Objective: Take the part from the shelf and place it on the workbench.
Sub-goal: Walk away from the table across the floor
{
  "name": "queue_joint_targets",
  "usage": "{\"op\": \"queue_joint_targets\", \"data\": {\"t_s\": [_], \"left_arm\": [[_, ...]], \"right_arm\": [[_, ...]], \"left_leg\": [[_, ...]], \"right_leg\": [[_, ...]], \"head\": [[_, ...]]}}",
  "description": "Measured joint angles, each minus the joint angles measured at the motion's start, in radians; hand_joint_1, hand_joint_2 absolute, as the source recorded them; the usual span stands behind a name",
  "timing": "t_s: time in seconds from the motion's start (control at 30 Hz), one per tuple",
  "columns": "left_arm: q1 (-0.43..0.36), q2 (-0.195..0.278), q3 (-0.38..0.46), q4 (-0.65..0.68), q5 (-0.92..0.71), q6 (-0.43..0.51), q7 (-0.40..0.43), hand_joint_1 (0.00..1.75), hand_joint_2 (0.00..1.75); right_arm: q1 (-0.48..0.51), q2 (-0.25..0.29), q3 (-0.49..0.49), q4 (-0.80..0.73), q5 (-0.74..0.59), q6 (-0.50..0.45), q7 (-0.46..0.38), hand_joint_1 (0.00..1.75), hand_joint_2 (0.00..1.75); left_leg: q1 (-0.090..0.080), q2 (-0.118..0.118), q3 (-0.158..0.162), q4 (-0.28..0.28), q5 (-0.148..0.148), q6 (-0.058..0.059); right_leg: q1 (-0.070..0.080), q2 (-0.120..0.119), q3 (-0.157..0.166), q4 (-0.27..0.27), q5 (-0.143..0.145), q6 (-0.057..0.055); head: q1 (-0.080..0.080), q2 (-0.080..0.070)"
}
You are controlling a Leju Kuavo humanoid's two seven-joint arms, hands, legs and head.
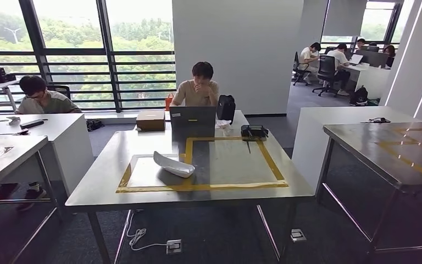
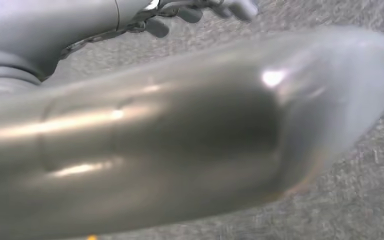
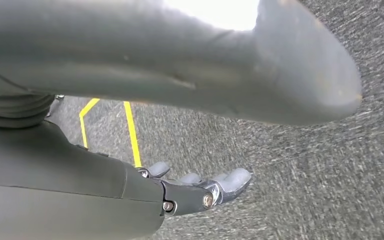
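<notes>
White part [image 1: 174,164], on steel workbench [image 1: 231,190]

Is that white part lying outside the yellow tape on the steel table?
No. The white part lies on the steel table inside the yellow tape outline.

No text, label, brand or number can be read: the small light sticker on the laptop lid [image 1: 193,117] at centre frame is too small.

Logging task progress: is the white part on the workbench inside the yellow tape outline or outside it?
Inside. In the head view the white part lies on the workbench within the yellow tape outline, near its left side.
</notes>
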Motion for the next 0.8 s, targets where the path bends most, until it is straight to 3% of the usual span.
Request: {"op": "queue_joint_targets", "data": {"t_s": [0.03, 0.1, 0.13, 0.17, 0.23, 0.27, 0.3, 0.33, 0.4, 0.47, 0.5, 0.53, 0.6, 0.63, 0.67, 0.73, 0.77, 0.8], "left_arm": [[0.002, -0.003, -0.004, 0.004, -0.003, -0.001, 0.015, 0.00, 0.00], [0.012, -0.008, -0.008, 0.012, -0.004, -0.002, 0.024, 0.00, 0.00], [0.019, -0.011, -0.009, 0.014, -0.002, -0.002, 0.020, 0.00, 0.00], [0.026, -0.013, -0.009, 0.016, 0.000, -0.002, 0.018, 0.00, 0.00], [0.036, -0.015, -0.010, 0.020, -0.002, -0.002, 0.026, 0.00, 0.00], [0.039, -0.015, -0.010, 0.022, -0.005, -0.002, 0.034, 0.00, 0.00], [0.041, -0.015, -0.010, 0.024, -0.008, -0.003, 0.042, 0.00, 0.00], [0.043, -0.015, -0.011, 0.025, -0.011, -0.004, 0.046, 0.00, 0.00], [0.044, -0.015, -0.013, 0.026, -0.017, -0.008, 0.049, 0.00, 0.00], [0.039, -0.014, -0.017, 0.025, -0.023, -0.011, 0.051, 0.00, 0.00], [0.038, -0.014, -0.019, 0.025, -0.025, -0.011, 0.052, 0.00, 0.00], [0.037, -0.014, -0.020, 0.025, -0.025, -0.012, 0.053, 0.00, 0.00], [0.038, -0.014, -0.022, 0.027, -0.025, -0.012, 0.054, 0.00, 0.00], [0.037, -0.015, -0.023, 0.028, -0.025, -0.012, 0.054, 0.00, 0.00], [0.037, -0.015, -0.024, 0.028, -0.026, -0.012, 0.052, 0.00, 0.00], [0.037, -0.014, -0.027, 0.028, -0.031, -0.014, 0.041, 0.00, 0.00], [0.038, -0.014, -0.030, 0.029, -0.040, -0.017, 0.033, 0.00, 0.00], [0.037, -0.014, -0.035, 0.029, -0.052, -0.021, 0.027, 0.00, 0.00]], "right_arm": [[-0.001, 0.000, 0.000, 0.000, 0.000, -0.004, 0.014, 0.00, 0.00], [0.000, 0.001, 0.000, 0.000, 0.000, -0.009, 0.044, 0.00, 0.00], [0.000, 0.002, 0.000, 0.001, -0.002, -0.011, 0.054, 0.00, 0.00], [0.001, 0.003, -0.002, 0.001, -0.005, -0.014, 0.062, 0.00, 0.00], [0.004, 0.003, -0.005, 0.001, -0.012, -0.023, 0.077, 0.00, 0.00], [0.006, 0.003, -0.006, 0.001, -0.013, -0.027, 0.085, 0.00, 0.00], [0.008, 0.004, -0.007, 0.001, -0.013, -0.031, 0.092, 0.00, 0.00], [0.009, 0.004, -0.007, 0.001, -0.011, -0.033, 0.098, 0.00, 0.00], [0.009, 0.004, -0.007, 0.001, -0.008, -0.035, 0.107, 0.00, 0.00], [0.008, 0.004, -0.007, 0.001, -0.007, -0.036, 0.110, 0.00, 0.00], [0.007, 0.004, -0.007, 0.001, -0.006, -0.036, 0.110, 0.00, 0.00], [0.007, 0.004, -0.007, 0.001, -0.006, -0.036, 0.110, 0.00, 0.00], [0.009, 0.004, -0.007, 0.001, -0.005, -0.036, 0.111, 0.00, 0.00], [0.010, 0.004, -0.007, 0.001, -0.005, -0.036, 0.111, 0.00, 0.00], [0.012, 0.005, -0.007, 0.001, -0.005, -0.036, 0.111, 0.00, 0.00], [0.013, 0.006, -0.008, 0.001, -0.005, -0.034, 0.102, 0.00, 0.00], [0.013, 0.006, -0.008, 0.001, -0.006, -0.032, 0.092, 0.00, 0.00], [0.013, 0.006, -0.008, 0.001, -0.006, -0.029, 0.081, 0.00, 0.00]], "left_leg": [[0.001, 0.001, -0.001, -0.006, 0.013, -0.007], [0.003, 0.000, -0.006, -0.012, 0.024, -0.020], [0.004, -0.003, -0.013, 0.000, 0.000, -0.026], [0.005, -0.007, -0.023, 0.033, -0.046, -0.032], [0.009, -0.011, -0.041, 0.148, -0.160, -0.044], [0.011, -0.011, -0.045, 0.209, -0.190, -0.049], [0.011, -0.011, -0.039, 0.250, -0.192, -0.052], [0.012, -0.011, -0.022, 0.266, -0.174, -0.054], [0.013, -0.011, 0.065, 0.191, -0.131, -0.052], [0.009, -0.012, 0.171, 0.049, -0.152, -0.042], [0.006, -0.014, 0.198, 0.001, -0.170, -0.034], [0.003, -0.015, 0.207, -0.023, -0.179, -0.025], [0.003, -0.012, 0.191, -0.027, -0.163, -0.005], [0.004, -0.010, 0.181, -0.029, -0.150, 0.003], [0.006, -0.009, 0.167, -0.031, -0.136, 0.011], [0.007, -0.007, 0.132, -0.031, -0.108, 0.018], [0.006, -0.007, 0.115, -0.029, -0.094, 0.018], [0.006, -0.006, 0.098, -0.026, -0.081, 0.017]], "right_leg": [[0.003, -0.001, 0.008, -0.025, -0.005, -0.005], [0.000, -0.005, -0.009, -0.031, 0.020, -0.019], [-0.003, -0.007, -0.021, -0.034, 0.035, -0.026], [-0.006, -0.008, -0.037, -0.037, 0.052, -0.032], [-0.008, -0.010, -0.072, -0.036, 0.080, -0.037], [-0.008, -0.011, -0.091, -0.033, 0.094, -0.036], [-0.008, -0.012, -0.111, -0.029, 0.107, -0.034], [-0.009, -0.013, -0.131, -0.023, 0.118, -0.032], [-0.010, -0.015, -0.170, -0.008, 0.139, -0.025], [-0.010, -0.015, -0.195, 0.005, 0.158, -0.015], [-0.009, -0.016, -0.200, 0.008, 0.166, -0.009], [-0.010, -0.015, -0.203, 0.008, 0.175, -0.003], [-0.013, -0.014, -0.207, 0.006, 0.187, 0.009], [-0.014, -0.011, -0.215, 0.017, 0.171, 0.016], [-0.016, -0.008, -0.228, 0.047, 0.133, 0.022], [-0.018, -0.004, -0.261, 0.160, 0.022, 0.032], [-0.019, -0.004, -0.272, 0.223, -0.017, 0.035], [-0.019, -0.004, -0.271, 0.269, -0.030, 0.036]], "head": [[0.000, 0.000], [-0.001, 0.000], [-0.001, 0.000], [-0.002, 0.000], [-0.005, 0.000], [-0.006, 0.000], [-0.006, 0.000], [-0.006, 0.000], [-0.006, 0.000], [-0.006, 0.000], [-0.007, 0.000], [-0.007, 0.001], [-0.007, 0.000], [-0.006, 0.000], [-0.005, 0.000], [-0.002, 0.000], [-0.002, 0.000], [-0.002, 0.000]]}}
